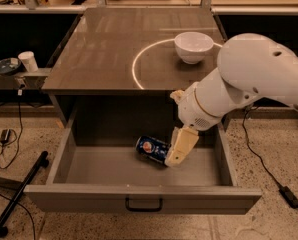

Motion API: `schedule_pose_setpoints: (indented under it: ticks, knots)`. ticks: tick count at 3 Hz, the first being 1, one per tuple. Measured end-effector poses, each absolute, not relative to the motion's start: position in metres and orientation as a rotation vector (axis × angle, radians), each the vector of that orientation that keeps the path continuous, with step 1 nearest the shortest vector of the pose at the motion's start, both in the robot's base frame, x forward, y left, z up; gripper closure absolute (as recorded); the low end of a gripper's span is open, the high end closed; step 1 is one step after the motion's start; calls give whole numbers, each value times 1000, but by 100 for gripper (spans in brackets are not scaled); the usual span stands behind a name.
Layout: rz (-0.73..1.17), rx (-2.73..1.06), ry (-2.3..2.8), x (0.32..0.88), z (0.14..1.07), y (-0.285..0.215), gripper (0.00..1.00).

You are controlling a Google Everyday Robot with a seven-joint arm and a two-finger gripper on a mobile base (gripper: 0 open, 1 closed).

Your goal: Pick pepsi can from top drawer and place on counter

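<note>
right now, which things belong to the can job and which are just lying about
For the job: pepsi can, on its side in the open top drawer; counter; gripper, down in the drawer beside the can.
Just lying about: white bowl on the counter; paper cup; black pole.

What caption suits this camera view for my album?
Robot gripper low in the open top drawer beside a tipped pepsi can; white bowl on the counter.
</note>
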State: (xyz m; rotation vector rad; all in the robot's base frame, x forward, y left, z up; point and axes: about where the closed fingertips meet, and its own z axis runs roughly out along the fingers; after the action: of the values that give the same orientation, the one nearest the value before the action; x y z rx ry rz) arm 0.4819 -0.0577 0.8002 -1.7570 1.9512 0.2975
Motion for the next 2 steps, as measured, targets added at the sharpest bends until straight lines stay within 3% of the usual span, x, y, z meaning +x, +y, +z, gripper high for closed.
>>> schedule_pose_setpoints:
  ticks: [2]
  knots:
    - [299, -1774, 1949, 505, 795, -54, 0]
